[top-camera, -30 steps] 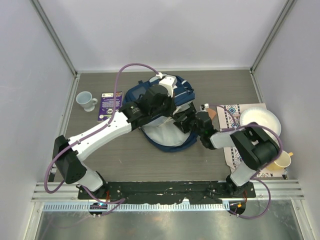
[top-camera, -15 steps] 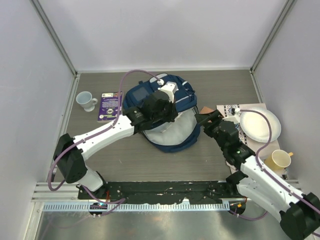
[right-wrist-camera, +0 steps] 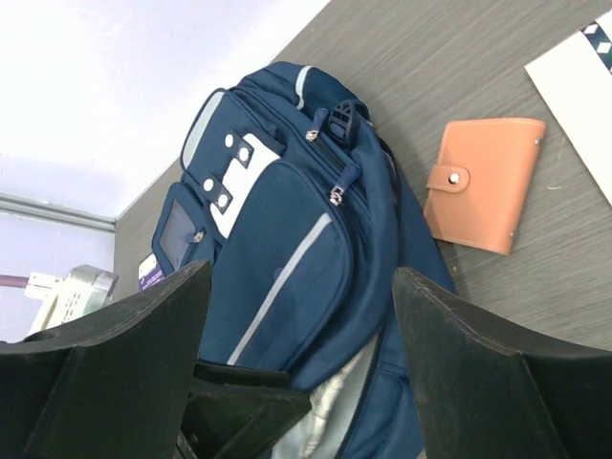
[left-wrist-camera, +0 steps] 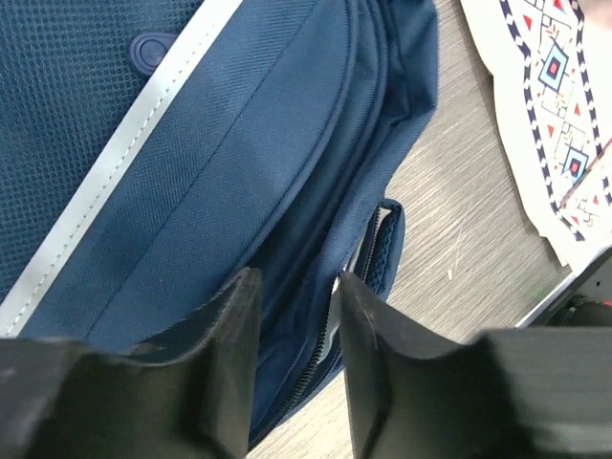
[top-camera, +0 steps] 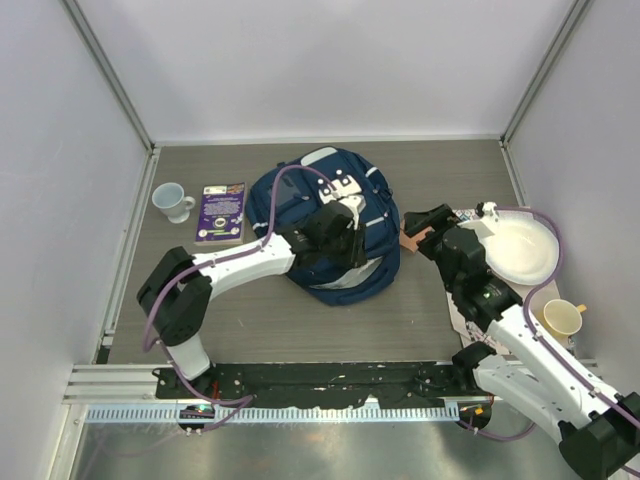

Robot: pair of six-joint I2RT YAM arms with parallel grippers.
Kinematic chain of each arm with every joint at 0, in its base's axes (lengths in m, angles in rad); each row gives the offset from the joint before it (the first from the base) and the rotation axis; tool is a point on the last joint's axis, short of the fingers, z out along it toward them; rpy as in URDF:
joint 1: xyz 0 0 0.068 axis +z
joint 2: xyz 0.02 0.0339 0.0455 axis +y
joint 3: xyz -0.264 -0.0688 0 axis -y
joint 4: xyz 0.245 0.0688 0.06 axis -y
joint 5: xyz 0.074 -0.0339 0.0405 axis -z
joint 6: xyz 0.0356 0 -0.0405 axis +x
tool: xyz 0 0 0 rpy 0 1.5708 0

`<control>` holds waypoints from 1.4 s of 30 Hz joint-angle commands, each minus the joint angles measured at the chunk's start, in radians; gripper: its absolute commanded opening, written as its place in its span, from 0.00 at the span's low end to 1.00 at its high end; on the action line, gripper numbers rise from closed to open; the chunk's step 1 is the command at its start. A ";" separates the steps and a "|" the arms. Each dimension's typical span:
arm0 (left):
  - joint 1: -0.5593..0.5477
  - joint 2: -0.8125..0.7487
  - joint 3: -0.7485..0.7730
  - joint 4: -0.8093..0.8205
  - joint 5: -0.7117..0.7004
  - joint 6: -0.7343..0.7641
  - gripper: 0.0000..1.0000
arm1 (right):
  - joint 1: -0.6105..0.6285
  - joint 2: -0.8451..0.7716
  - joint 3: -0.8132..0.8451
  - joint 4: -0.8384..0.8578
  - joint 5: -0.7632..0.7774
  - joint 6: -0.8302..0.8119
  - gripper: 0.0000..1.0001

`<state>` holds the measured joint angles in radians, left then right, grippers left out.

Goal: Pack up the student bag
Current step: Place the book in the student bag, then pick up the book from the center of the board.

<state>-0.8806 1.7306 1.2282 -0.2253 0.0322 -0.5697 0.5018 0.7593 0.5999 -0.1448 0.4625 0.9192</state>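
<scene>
Student bag (top-camera: 275,200) lies mid-table, partly unzipped; wallet (right-wrist-camera: 483,182) and book (top-camera: 221,212) lie outside, unpacked. Left gripper (left-wrist-camera: 296,287) slightly parted, right gripper (right-wrist-camera: 301,277) wide; both empty.

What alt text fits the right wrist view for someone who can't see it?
A navy student bag lies on a grey wooden table, with a tan snap wallet close beside it. The right end effector, open, frames the foreground.

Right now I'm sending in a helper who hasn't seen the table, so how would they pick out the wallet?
Find the big navy backpack mid-table. On the bare wood just to its right, before the patterned mat, lies the wallet: the only orange-tan piece, small, flat, snap-closed.
</scene>
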 commanded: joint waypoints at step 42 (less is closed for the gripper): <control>0.914 -0.416 -0.380 -0.031 -0.246 -0.001 1.00 | 0.328 1.396 1.081 0.206 -0.625 -0.079 0.67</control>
<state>-0.0284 1.2930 0.8455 -0.3870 -0.2657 -0.6014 0.8101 2.0991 1.5360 0.0704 -0.1661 0.8238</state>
